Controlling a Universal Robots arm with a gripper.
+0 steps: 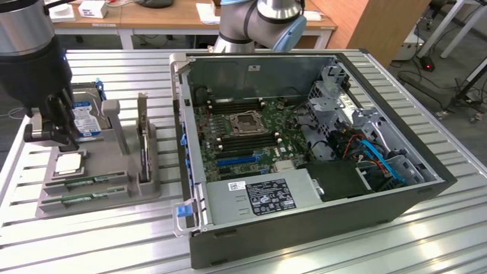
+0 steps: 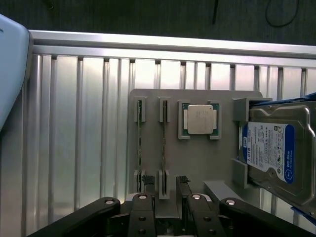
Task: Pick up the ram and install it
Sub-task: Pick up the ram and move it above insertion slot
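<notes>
Two ram sticks [image 2: 163, 140] [image 2: 139, 143] stand on edge in slots of a grey holder tray [image 2: 202, 163]. In the exterior view they show as thin green strips [image 1: 85, 182] [image 1: 80, 198] at the tray's [image 1: 114, 191] front. My gripper [image 2: 165, 183] hangs above the tray, open, with one black finger [image 2: 147, 180] on each side of the line of one ram stick and nothing held. In the exterior view the gripper [image 1: 57, 140] is over the tray's rear part, beside the hard drive [image 1: 88, 117].
The tray also carries a square silver processor [image 2: 200, 119] and a blue-labelled hard drive [image 2: 274, 153]. To the exterior view's right an open computer case [image 1: 304, 228] lies on the slatted metal table [image 1: 91, 240], its motherboard [image 1: 243, 134] exposed with long memory slots [image 1: 247, 142].
</notes>
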